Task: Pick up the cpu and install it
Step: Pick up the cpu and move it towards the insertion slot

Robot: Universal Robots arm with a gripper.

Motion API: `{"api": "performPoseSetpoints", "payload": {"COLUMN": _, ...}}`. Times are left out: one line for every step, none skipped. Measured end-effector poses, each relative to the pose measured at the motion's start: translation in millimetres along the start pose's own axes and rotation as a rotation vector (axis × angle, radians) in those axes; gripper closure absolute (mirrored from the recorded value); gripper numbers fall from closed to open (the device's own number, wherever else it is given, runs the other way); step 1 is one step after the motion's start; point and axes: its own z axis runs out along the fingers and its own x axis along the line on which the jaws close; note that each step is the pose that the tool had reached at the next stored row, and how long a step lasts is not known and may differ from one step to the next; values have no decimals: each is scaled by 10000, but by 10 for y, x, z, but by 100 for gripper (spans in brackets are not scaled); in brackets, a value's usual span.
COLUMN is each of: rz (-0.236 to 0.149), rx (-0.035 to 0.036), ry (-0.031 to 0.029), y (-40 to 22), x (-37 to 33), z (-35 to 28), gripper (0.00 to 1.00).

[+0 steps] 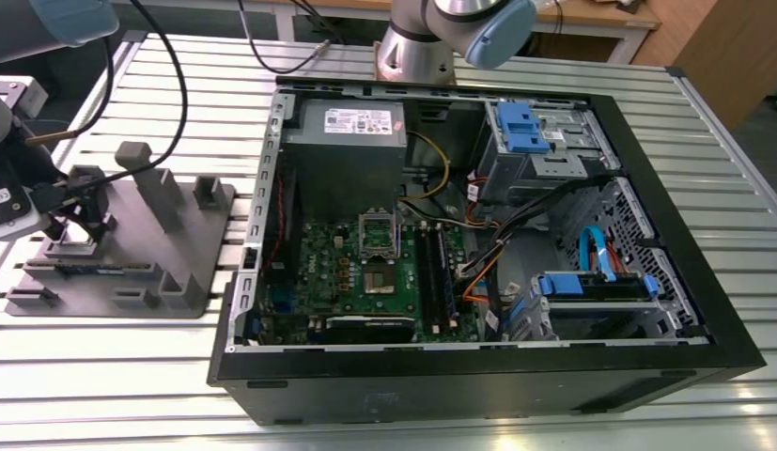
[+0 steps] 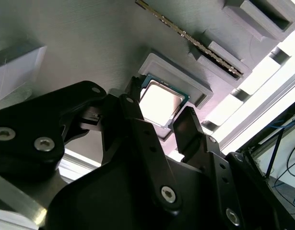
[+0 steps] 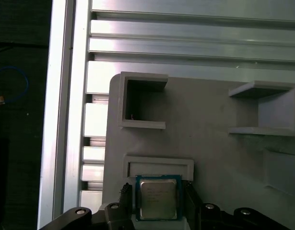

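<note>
At the exterior view's left, the claw (image 1: 69, 233) is low over the grey holder (image 1: 175, 254) on the desk (image 1: 113, 366). In both wrist views it sits astride the cpu (image 3: 158, 199), which lies flat in its pocket directly between the jaws. I cannot tell whether they already pinch it or stand just clear. Well off from the claw, toward the exterior view's right, the open case (image 1: 489, 381) shows the green board (image 1: 350, 277). By my judgement the chip is not yet lifted and the install is undone.
</note>
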Motion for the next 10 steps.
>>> {"api": "performPoseSetpoints", "payload": {"rz": 0, "rx": 0, "ry": 0, "y": 0, "x": 0, "z": 0, "gripper": 45}}
{"api": "performPoseSetpoints", "payload": {"rz": 0, "rx": 0, "ry": 0, "y": 0, "x": 0, "z": 0, "gripper": 45}}
{"api": "performPoseSetpoints", "payload": {"rz": 0, "rx": 0, "ry": 1, "y": 0, "x": 0, "z": 0, "gripper": 45}}
{"api": "performPoseSetpoints", "payload": {"rz": 0, "rx": 0, "ry": 0, "y": 0, "x": 0, "z": 0, "gripper": 45}}
{"api": "performPoseSetpoints", "payload": {"rz": 0, "rx": 0, "ry": 0, "y": 0, "x": -1, "z": 0, "gripper": 45}}
{"api": "performPoseSetpoints", "payload": {"rz": 0, "rx": 0, "ry": 0, "y": 0, "x": -1, "z": 0, "gripper": 45}}
{"api": "performPoseSetpoints", "payload": {"rz": 0, "rx": 0, "ry": 0, "y": 0, "x": -1, "z": 0, "gripper": 45}}
{"api": "performPoseSetpoints", "payload": {"rz": 0, "rx": 0, "ry": 0, "y": 0, "x": -1, "z": 0, "gripper": 45}}
{"api": "performPoseSetpoints", "payload": {"rz": 0, "rx": 0, "ry": 0, "y": 0, "x": -1, "z": 0, "gripper": 45}}
{"api": "performPoseSetpoints", "payload": {"rz": 0, "rx": 0, "ry": 1, "y": 0, "x": -1, "z": 0, "gripper": 47}}
